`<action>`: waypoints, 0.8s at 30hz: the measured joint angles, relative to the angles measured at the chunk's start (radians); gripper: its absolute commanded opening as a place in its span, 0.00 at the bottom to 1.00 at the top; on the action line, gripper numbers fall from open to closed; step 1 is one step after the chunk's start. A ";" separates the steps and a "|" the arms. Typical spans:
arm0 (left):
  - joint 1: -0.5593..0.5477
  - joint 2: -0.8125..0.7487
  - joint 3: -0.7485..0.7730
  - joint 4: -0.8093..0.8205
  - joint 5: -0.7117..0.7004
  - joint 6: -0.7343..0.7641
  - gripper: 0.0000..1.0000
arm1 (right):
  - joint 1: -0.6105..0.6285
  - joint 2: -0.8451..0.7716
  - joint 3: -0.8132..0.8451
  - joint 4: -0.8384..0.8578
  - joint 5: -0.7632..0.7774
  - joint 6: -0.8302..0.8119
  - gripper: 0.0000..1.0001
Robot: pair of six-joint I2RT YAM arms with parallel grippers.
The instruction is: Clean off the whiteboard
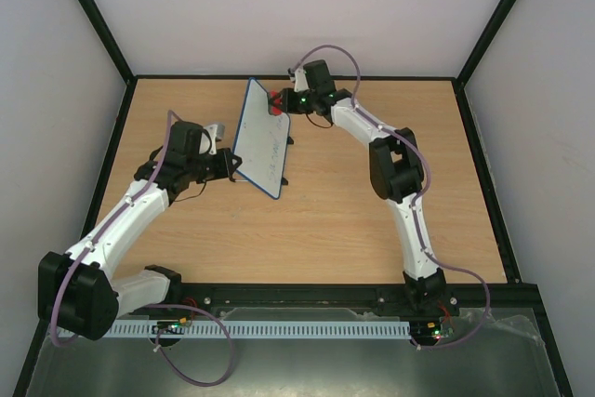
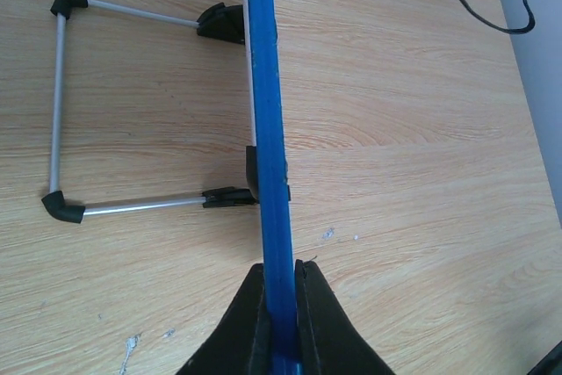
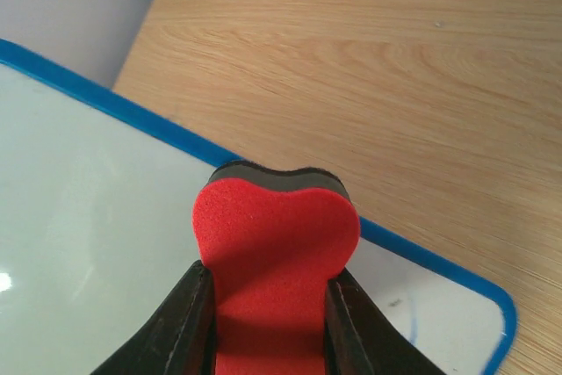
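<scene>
The whiteboard (image 1: 262, 141) stands tilted on its wire stand (image 2: 61, 120), left of centre on the desk (image 1: 335, 220) — the left claw (image 2: 281, 271) pinches its blue rim, while the right claw (image 3: 270, 283) pinches a red eraser (image 3: 277, 217) at the board's face, near a corner.

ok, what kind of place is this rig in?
Probably a lab robot test cell: plain white walls in a black frame, a wood-grain table, left arm and right arm bolted to one rail.
</scene>
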 measured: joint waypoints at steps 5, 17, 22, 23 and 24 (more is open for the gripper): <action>0.000 0.000 0.000 0.000 0.002 0.001 0.02 | -0.005 -0.013 -0.040 -0.003 0.000 -0.019 0.02; 0.000 0.019 0.019 -0.013 0.002 0.007 0.03 | 0.147 -0.369 -0.526 0.089 -0.098 -0.044 0.02; 0.004 0.023 0.019 -0.018 0.000 0.011 0.02 | 0.226 -0.460 -0.623 0.150 -0.124 -0.025 0.02; 0.005 0.023 0.019 -0.020 0.000 0.012 0.02 | 0.235 -0.469 -0.635 0.159 -0.126 -0.022 0.02; 0.007 0.024 0.020 -0.024 -0.002 0.013 0.02 | 0.243 -0.476 -0.647 0.169 -0.126 -0.016 0.02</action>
